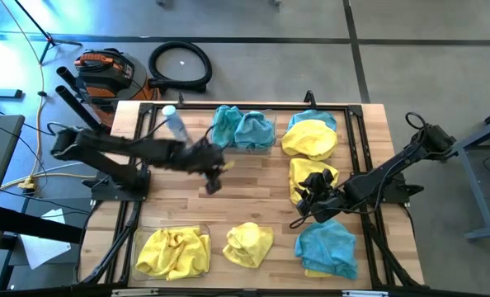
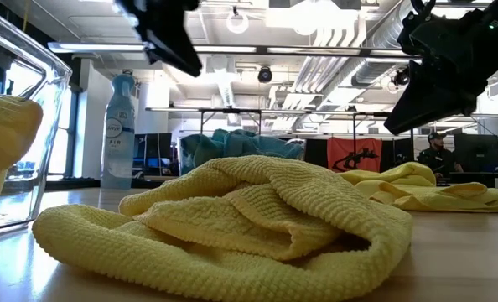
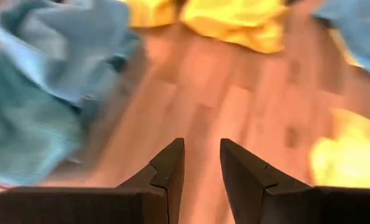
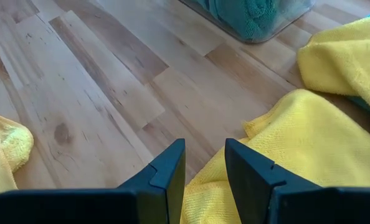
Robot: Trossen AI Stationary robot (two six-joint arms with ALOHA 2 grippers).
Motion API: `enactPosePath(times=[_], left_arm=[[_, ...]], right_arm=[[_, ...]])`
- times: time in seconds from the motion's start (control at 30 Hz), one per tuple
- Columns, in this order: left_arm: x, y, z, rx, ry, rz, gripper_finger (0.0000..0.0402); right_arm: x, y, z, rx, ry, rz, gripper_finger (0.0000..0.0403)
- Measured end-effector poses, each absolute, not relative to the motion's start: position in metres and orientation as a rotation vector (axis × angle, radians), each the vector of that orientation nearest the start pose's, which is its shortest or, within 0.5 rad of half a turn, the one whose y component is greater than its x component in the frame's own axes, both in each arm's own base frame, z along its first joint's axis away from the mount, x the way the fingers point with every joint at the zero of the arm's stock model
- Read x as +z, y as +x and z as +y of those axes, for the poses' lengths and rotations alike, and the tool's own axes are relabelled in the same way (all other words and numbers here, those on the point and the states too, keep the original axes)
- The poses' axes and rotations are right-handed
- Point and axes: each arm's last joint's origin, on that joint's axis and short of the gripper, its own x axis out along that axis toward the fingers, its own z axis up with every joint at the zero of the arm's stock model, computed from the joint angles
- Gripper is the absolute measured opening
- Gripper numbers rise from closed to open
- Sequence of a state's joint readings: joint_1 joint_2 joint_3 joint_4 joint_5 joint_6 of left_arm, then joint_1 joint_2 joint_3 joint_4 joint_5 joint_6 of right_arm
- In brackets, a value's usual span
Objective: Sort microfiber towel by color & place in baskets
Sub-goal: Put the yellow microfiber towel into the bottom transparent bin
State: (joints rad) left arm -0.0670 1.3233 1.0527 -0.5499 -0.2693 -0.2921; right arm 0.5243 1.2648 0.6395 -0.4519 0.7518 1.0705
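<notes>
A crumpled bright yellow microfiber towel (image 2: 232, 222) fills the low view's foreground, lying loose on the pale wood-plank surface (image 1: 253, 177), its long axis across the picture. The left edge cuts off a clear plastic rectangular bin (image 2: 18, 126) holding yellow cloth; from above, this bin (image 1: 172, 252) sits at the near left. The far bin (image 1: 243, 129) holds teal-blue towels (image 1: 238, 126), its walls hard to make out under them. Loose cloths lie on the right half: a yellow one over teal (image 1: 311, 136), another yellow (image 1: 311, 177), and a teal one over yellow (image 1: 327, 247). The left gripper (image 1: 214, 175) hovers mid-surface, jaws slightly parted, empty (its wrist view is blurred). The right gripper (image 4: 203, 168) hangs over a yellow towel's edge (image 4: 297, 143), jaws parted, holding nothing. A light-blue air-freshener bottle (image 1: 175, 124) stands beside the far bin.
</notes>
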Motion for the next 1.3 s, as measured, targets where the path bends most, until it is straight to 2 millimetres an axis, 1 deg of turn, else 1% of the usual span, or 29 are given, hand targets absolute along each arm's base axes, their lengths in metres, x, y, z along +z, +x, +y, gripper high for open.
enactPosePath(times=[0.13, 0.23, 0.4, 0.6, 0.77, 0.9, 1.07, 1.2, 1.3], left_arm=[[0.262, 0.244, -0.037, 0.203, -0.162, 0.673, 0.0092], [0.249, 0.224, -0.047, 0.146, -0.155, 0.621, 0.0092], [0.228, 0.196, -0.051, 0.17, -0.122, 0.551, 0.0092], [0.209, 0.173, -0.048, 0.16, -0.118, 0.53, 0.0092], [0.193, 0.163, -0.045, 0.157, -0.122, 0.519, 0.0092], [0.184, 0.157, -0.043, 0.157, -0.142, 0.528, 0.0092], [0.186, 0.154, -0.042, 0.136, -0.099, 0.511, 0.0092], [0.188, 0.152, -0.042, 0.119, -0.114, 0.503, 0.0092], [0.187, 0.152, -0.043, 0.081, -0.121, 0.523, 0.0092]], right_arm=[[0.183, 0.197, 0.09, -0.621, 0.313, 0.613, 0.011], [0.184, 0.198, 0.089, -0.638, 0.28, 0.592, 0.011], [0.184, 0.2, 0.085, -0.648, 0.251, 0.597, 0.011], [0.184, 0.203, 0.078, -0.683, 0.274, 0.589, 0.011], [0.186, 0.208, 0.073, -0.705, 0.365, 0.552, 0.011], [0.187, 0.212, 0.069, -0.704, 0.355, 0.538, 0.011], [0.187, 0.214, 0.064, -0.72, 0.361, 0.545, 0.011], [0.183, 0.213, 0.056, -0.712, 0.43, 0.646, 0.011], [0.176, 0.208, 0.047, -0.741, 0.499, 0.777, 0.0112]])
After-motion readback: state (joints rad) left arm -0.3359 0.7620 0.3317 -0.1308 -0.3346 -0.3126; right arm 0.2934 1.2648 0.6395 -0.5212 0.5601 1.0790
